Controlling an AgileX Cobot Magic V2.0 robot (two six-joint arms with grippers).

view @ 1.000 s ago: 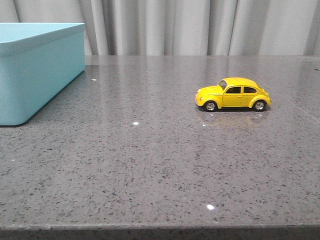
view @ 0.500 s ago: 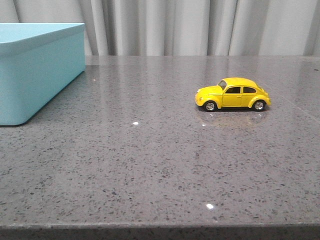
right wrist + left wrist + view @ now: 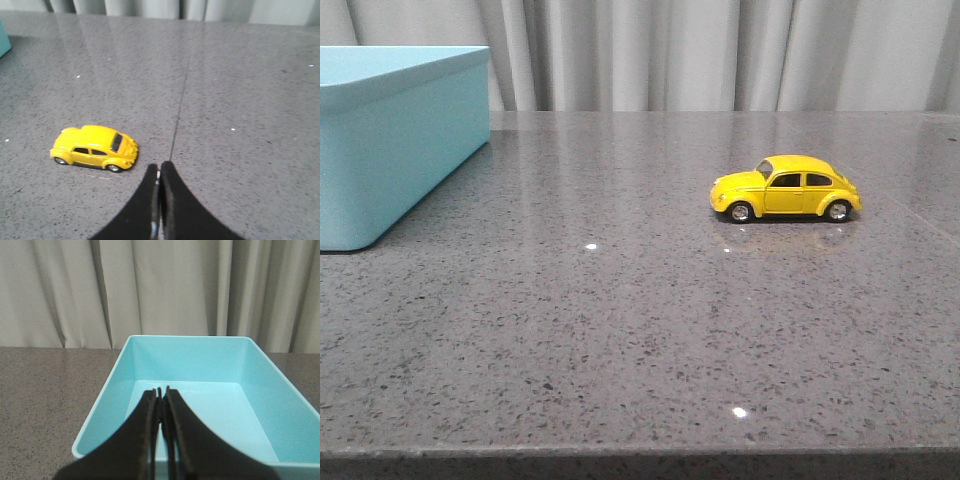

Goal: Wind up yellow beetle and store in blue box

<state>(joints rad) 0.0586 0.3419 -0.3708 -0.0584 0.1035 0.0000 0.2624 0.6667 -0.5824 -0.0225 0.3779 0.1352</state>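
- Yellow beetle [image 3: 786, 188]: on all wheels on the desk [image 3: 620, 330], well right of the blue box [image 3: 390, 140].
- Left end effector [image 3: 161, 392]: fingers together, empty, over the blue box.
- Right end effector [image 3: 159, 172]: fingers together, empty, near the beetle.

One yellow beetle [image 3: 786, 188] stands on the surface [image 3: 620, 320], and there is one blue box [image 3: 390, 140] on that same surface. Two grippers show, one in each wrist view: the left gripper [image 3: 161, 392] and the right gripper [image 3: 159, 172], each with two dark fingers. One curtain [image 3: 720, 55] hangs behind the single surface.
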